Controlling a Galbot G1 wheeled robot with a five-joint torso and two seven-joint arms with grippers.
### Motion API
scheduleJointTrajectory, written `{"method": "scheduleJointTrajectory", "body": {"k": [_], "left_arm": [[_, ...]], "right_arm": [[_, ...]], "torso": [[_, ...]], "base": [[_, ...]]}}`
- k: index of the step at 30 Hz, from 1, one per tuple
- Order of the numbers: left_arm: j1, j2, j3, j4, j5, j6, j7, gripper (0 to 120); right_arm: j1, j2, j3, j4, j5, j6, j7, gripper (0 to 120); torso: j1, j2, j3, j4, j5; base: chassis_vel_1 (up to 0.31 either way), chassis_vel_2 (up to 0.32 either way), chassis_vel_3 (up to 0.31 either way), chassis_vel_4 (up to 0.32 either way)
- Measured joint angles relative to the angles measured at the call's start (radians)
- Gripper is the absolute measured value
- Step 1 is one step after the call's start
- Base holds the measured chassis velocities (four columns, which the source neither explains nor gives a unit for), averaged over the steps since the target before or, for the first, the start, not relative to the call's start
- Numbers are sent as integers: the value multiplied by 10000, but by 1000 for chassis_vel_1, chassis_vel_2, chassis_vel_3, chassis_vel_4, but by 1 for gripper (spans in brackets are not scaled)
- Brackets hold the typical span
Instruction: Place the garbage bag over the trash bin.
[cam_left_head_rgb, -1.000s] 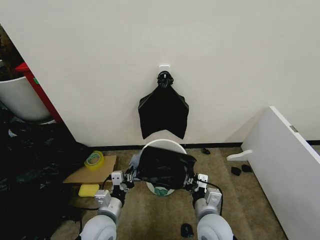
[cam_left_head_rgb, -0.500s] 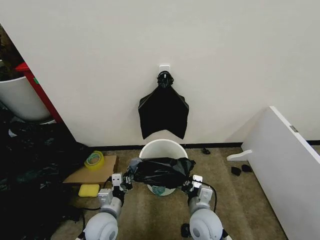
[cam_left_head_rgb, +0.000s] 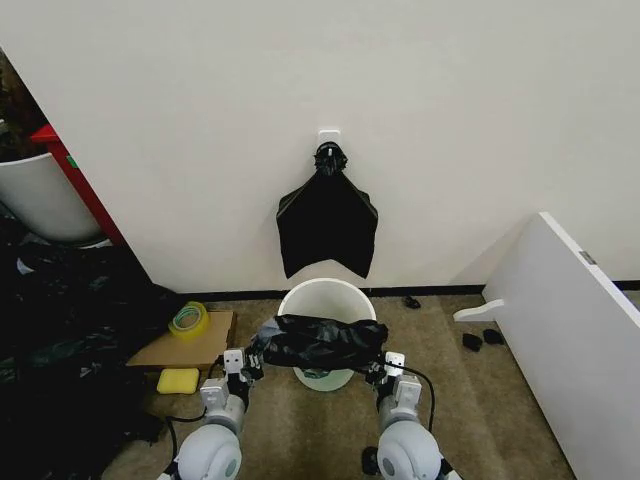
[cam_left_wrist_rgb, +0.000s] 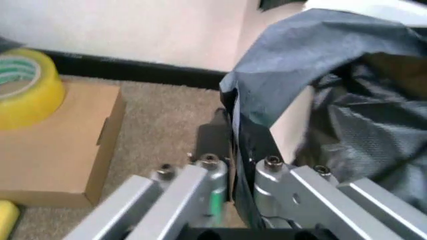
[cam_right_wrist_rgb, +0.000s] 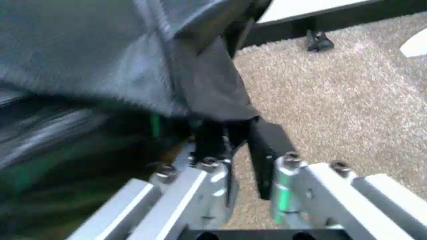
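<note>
The trash bin (cam_left_head_rgb: 322, 296), a round cream-white bucket, stands on the carpet against the wall. The garbage bag (cam_left_head_rgb: 322, 343), glossy and black, is stretched in a low band across the bin's near rim, hiding it. My left gripper (cam_left_head_rgb: 254, 355) is shut on the bag's left edge and my right gripper (cam_left_head_rgb: 379, 363) on its right edge. In the left wrist view the bag (cam_left_wrist_rgb: 300, 70) runs down between the shut fingers of the left gripper (cam_left_wrist_rgb: 238, 167), with the bin's pale side (cam_left_wrist_rgb: 292, 125) behind. In the right wrist view a bunched bag edge (cam_right_wrist_rgb: 213, 95) is pinched in the right gripper (cam_right_wrist_rgb: 235, 145).
A knotted bunch of black bags (cam_left_head_rgb: 327, 225) hangs on the wall above the bin. A cardboard box (cam_left_head_rgb: 185, 345) with a yellow tape roll (cam_left_head_rgb: 188, 319) lies left, beside dark sheeting (cam_left_head_rgb: 60, 330). A white board (cam_left_head_rgb: 575, 320) leans at the right. Small black items (cam_left_head_rgb: 372, 460) lie on the carpet.
The bag has dropped and flattened from a tall sheet covering most of the bin to a low wide band. Both grippers have moved down, still holding its edges.
</note>
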Motion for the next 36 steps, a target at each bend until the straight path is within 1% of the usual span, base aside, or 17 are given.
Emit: {"method": "scheduleJointTrajectory", "body": {"k": [1,3,4,6,7,8,10,11,13,15,19,22,24,26,28,33,36], "left_arm": [[0,0,0,0,0,0,0,8],[302,202,-116,-724,1,341,-14,21],[302,202,-116,-724,1,341,-14,21],[549,383,-200,-1138,99,516,-88,30],[635,447,-227,-1262,144,543,-104,36],[635,447,-227,-1262,144,543,-104,36],[771,587,-270,-1455,203,564,-145,46],[771,587,-270,-1455,203,564,-145,46],[791,714,-309,-1448,238,513,-216,57],[791,747,-317,-1409,255,475,-223,61],[794,1044,-369,-1242,334,175,-183,79],[817,1127,-377,-1245,331,81,-148,87],[852,1247,-415,-1262,224,-151,35,96],[863,1296,-454,-1263,76,-310,157,98],[925,1410,-638,-1235,-502,-841,606,100],[1075,1508,-902,-1214,-1008,-1354,1148,100],[1313,1611,-1179,-1064,-1446,-1652,1989,100]], "right_arm": [[0,0,0,0,0,0,0,8],[-446,-266,-6,710,-112,-30,-103,21],[-446,-266,-6,710,-112,-30,-103,21],[-883,-466,56,1188,-335,-9,-253,32],[-1019,-514,76,1314,-449,35,-325,34],[-1019,-514,76,1314,-449,35,-325,34],[-1336,-591,124,1575,-814,218,-533,46],[-1336,-591,124,1575,-814,218,-533,46],[-1619,-605,154,1712,-1147,472,-760,56],[-1669,-603,156,1718,-1231,562,-816,59],[-1862,-576,214,1755,-1571,877,-964,80],[-1936,-571,236,1864,-1586,903,-965,86],[-2045,-581,248,1989,-1586,907,-966,96],[-2080,-590,250,2033,-1586,907,-966,98],[-2114,-599,250,2093,-1601,907,-964,100],[-2177,-603,254,2241,-1594,968,-970,100],[-2241,-578,237,2334,-1626,1018,-1016,100]], "torso": [[0,0,0,0,0],[0,0,-1,-1,0],[0,0,-1,-1,0],[0,0,-1,0,1],[0,0,-1,-1,0],[0,0,-1,-1,0],[-1,0,-1,0,2],[-1,0,-1,0,2],[-1,0,-1,-2,0],[-1,0,-2,-3,1],[0,0,-1,-1,1],[-1,0,-1,-1,0],[-1,0,-1,-1,-1],[-1,0,-1,-2,0],[0,0,-1,-1,0],[0,0,-1,-1,0],[0,0,-1,0,0]], "base": [[0,0,0,0],[0,0,0,0],[0,0,0,0],[0,0,0,0],[0,0,0,0],[0,0,0,0],[0,0,0,0],[0,0,0,0],[0,0,0,0],[0,0,0,0],[0,0,0,0],[0,0,0,0],[0,0,0,0],[0,0,0,0],[0,0,0,0],[0,0,0,0],[0,0,0,0]]}}
